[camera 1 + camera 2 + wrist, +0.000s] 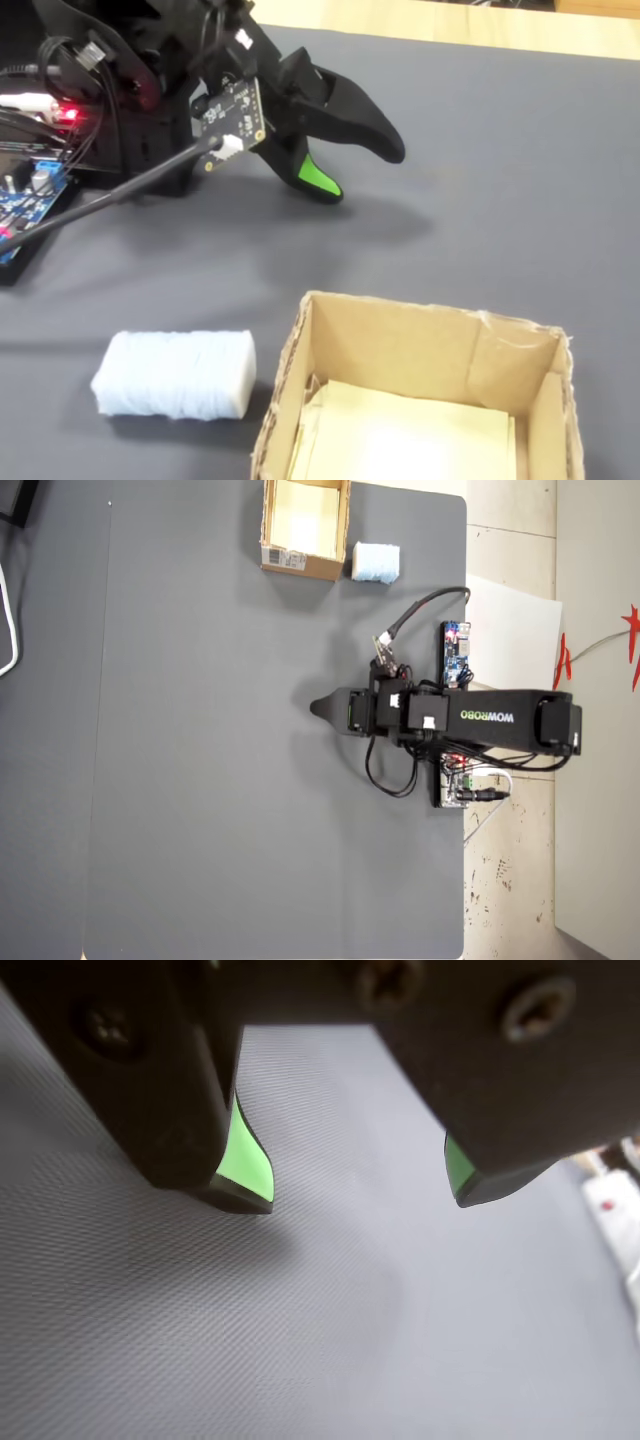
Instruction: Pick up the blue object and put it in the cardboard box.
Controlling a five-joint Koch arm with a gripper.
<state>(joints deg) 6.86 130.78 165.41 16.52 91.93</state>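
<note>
Cardboard box point(420, 400): In the fixed view we find it nearest the camera, open at the top, with pale cream sheets lying flat inside. In the overhead view it sits at the top edge of the surface point(200, 780), a white label on its lower wall.
Blue object point(175, 375): We record it on the surface just beside the box's left wall in the fixed view, outside the box, lying on its long side. The overhead view places it just right of the box point(305, 525), at point(376, 562).
End effector point(365, 170): We see its 2 jaws apart, with nothing between them. Green pads point(245, 1155) line the inner faces in the wrist view, and only bare grey surface shows in the gap. It hangs above the surface, well apart from both the object and the box.
Arm point(490, 720): We note it stretched leftward over the surface in the overhead view, black, with white lettering on its side.
Circuit board point(456, 652): Blue, at the surface's right edge beside the arm, with a cable running from it.
</note>
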